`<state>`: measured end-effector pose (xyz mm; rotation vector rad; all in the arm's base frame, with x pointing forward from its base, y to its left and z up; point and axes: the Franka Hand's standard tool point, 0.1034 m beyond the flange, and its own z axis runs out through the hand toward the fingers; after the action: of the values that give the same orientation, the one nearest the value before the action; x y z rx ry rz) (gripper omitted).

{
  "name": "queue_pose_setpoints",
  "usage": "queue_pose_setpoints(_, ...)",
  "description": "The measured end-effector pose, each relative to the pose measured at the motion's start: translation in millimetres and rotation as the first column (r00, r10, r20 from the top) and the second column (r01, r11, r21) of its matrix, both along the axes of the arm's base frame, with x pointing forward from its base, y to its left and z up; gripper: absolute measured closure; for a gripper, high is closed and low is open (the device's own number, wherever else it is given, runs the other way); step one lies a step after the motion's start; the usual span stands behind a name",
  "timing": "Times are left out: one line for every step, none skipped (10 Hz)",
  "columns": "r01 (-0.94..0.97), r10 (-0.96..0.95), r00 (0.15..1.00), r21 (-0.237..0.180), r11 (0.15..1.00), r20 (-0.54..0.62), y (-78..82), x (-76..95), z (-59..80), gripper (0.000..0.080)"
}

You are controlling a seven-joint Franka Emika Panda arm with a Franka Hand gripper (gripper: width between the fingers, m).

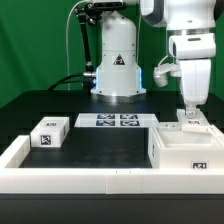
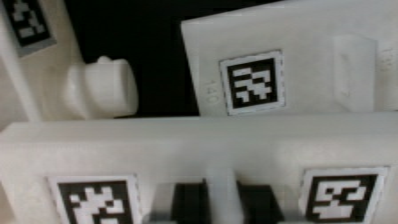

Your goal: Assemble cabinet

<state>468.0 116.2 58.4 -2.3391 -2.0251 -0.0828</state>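
Gripper [image 1: 190, 119] is down at the cabinet's [image 1: 183, 152] top edge, and its fingers are pinching something. The cabinet is a white open-topped box with a tag on its front.

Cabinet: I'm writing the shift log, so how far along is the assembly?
Done: the cabinet stands beside the rail on the exterior view's right. In hand: the gripper is down at its top edge; it grips something there. Left: a small tagged block lies loose on the table, apart from it.
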Motion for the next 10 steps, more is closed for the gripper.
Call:
queue_pose_setpoints(0.002, -0.002, 1.000, 0.001, 1.000, 0.000, -0.6, 2.3, -0.2, 0.0729)
queue_pose_setpoints(0.003, -0.003, 1.000, 0.001, 1.000, -0.001, -0.6, 1.6, -0.9, 0.0729)
queue_pose_setpoints(0.003, -0.003, 1.000, 0.001, 1.000, -0.001, -0.6, 1.7, -0.9, 0.0729)
queue_pose_setpoints(0.003, -0.003, 1.000, 0.001, 1.000, -0.001, -0.7, 1.7, -0.9, 0.0729)
queue_pose_setpoints(0.003, -0.003, 1.000, 0.001, 1.000, -0.001, -0.7, 1.7, -1.0, 0.0729)
queue_pose_setpoints(0.003, -0.003, 1.000, 0.001, 1.000, -0.001, -1.0, 2.3, -0.9, 0.0729)
queue_pose_setpoints(-0.040, 0.040, 0.999, 0.003, 0.999, 0.005, -3.1, 14.5, 0.1, 0.0729)
queue_pose_setpoints(-0.052, 0.052, 0.999, 0.002, 0.999, -0.003, -5.5, 22.9, 0.5, 0.0729)
queue_pose_setpoints(-0.052, 0.052, 0.999, 0.001, 0.999, -0.011, -6.7, 29.5, 1.6, 0.0729)
queue_pose_setpoints(-0.051, 0.051, 0.999, 0.001, 0.999, -0.014, -6.5, 27.6, 0.1, 0.0729)
